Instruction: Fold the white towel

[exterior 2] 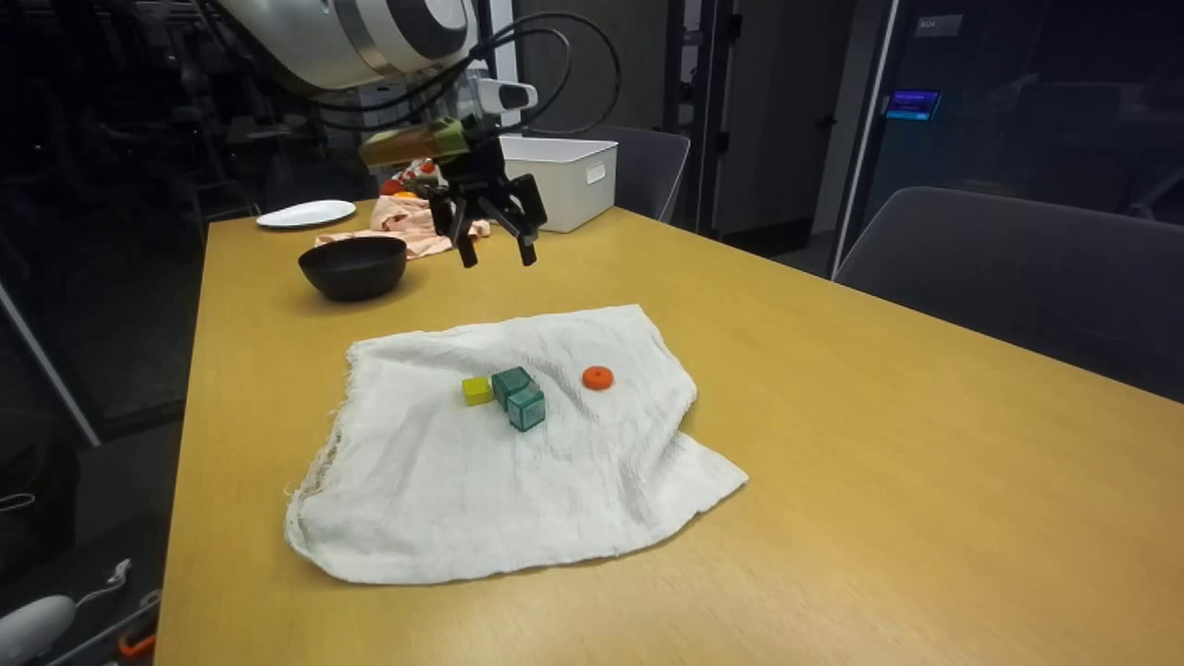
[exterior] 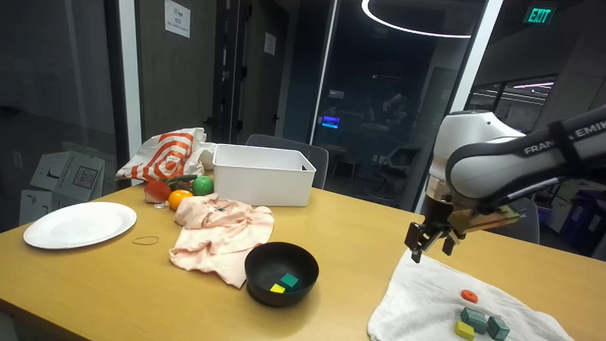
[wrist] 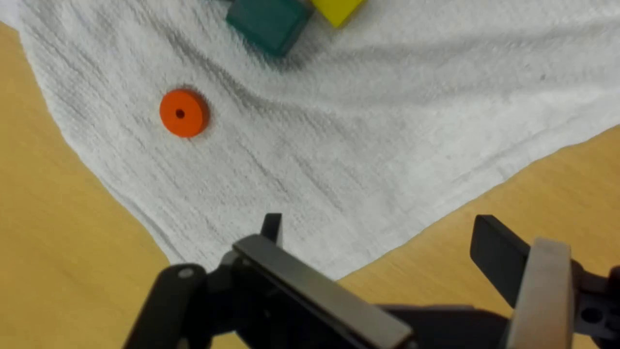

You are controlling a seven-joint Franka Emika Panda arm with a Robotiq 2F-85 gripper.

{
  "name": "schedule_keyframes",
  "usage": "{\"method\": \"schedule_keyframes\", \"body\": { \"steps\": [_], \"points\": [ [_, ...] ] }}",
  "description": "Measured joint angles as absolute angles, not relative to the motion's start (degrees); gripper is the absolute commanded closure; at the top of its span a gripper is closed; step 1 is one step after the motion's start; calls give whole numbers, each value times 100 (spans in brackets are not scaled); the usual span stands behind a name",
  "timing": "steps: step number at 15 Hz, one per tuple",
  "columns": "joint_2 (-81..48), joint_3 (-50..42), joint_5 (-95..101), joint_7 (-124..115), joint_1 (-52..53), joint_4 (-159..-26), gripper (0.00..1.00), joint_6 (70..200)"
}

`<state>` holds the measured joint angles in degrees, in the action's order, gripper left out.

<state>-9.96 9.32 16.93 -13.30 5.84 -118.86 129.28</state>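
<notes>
Wrist view, table (wrist: 72, 218): you see patches of its tan top.
White towel (exterior 2: 416, 490): in an exterior view, lies spread out on the table's near part, with wrinkles.
Your gripper (exterior 2: 499, 261): fingers wide apart, in the air near the towel's far right corner.
Green blocks (exterior 2: 520, 400): two, side by side, on the towel.
Yellow block (exterior 2: 477, 391): just left of them.
Orange disc (exterior 2: 598, 377): on their right.

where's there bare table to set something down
The wood-coloured table is bare between the white cloth towel and the dark grey chair, and between towel, round black bowl and white plastic bin. It's crowded near the bin, with a crumpled peach cloth and round green fruit, and on the towel, with a yellow block, teal blocks and an orange disc.
</notes>
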Motion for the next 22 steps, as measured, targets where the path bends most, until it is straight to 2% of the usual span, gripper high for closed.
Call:
{"method": "schedule_keyframes", "body": {
  "steps": [9,15,16,17,22],
  "points": [
    [-2627,296,1043,-621,357,-10234,0,13010],
    [-3609,209,983,-427,322,-9494,0,13020],
    [-3711,209,983,-425,326,-9387,25,13020],
    [-3786,209,983,-416,327,-9287,26,13020],
    [-3891,210,934,-284,326,-9014,64,13020]
  ]
}}
